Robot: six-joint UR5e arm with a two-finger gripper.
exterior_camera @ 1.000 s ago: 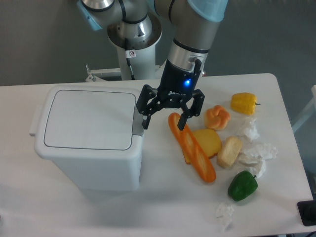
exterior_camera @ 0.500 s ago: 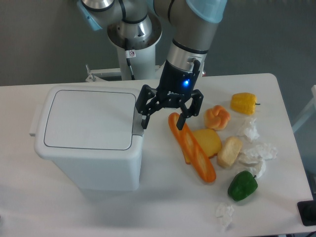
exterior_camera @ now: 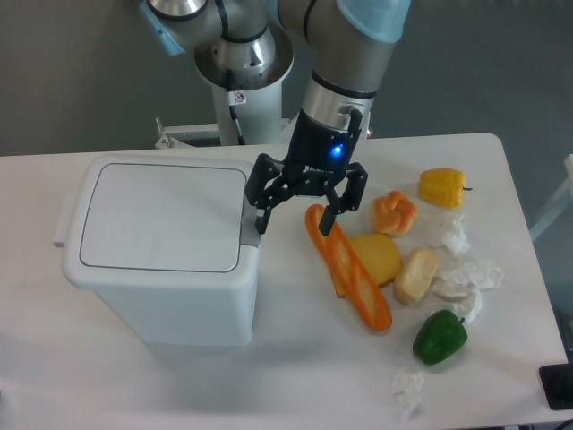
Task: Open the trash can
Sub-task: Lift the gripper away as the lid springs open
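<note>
We see the arm (exterior_camera: 345, 63) coming down from the upper middle, its wrist tilted slightly toward the lower left, with a blue light lit on the hand's body. The hand (exterior_camera: 295, 217) points downward with its two fingers spread wide apart and nothing between them. Its left-side finger (exterior_camera: 260, 218) hangs right at the right rim of the trash can (exterior_camera: 161, 251), over the grey push-button tab (exterior_camera: 250, 228); we cannot tell whether it touches the tab. The other finger sits just above the upper end of a long orange piece (exterior_camera: 351, 269).

The trash can stands on the left part of the tabletop (exterior_camera: 295, 367), its flat lid (exterior_camera: 161, 217) closed and level.

To the right of the hand lie a yellow piece (exterior_camera: 377, 257), a small orange-brown bread roll, a yellow pepper (exterior_camera: 442, 187), a pale bread-like piece (exterior_camera: 416, 275), a green pepper (exterior_camera: 440, 337) and crumpled white paper (exterior_camera: 466, 276). Bare tabletop runs along the front edge below the can and between the can and the long orange piece.
</note>
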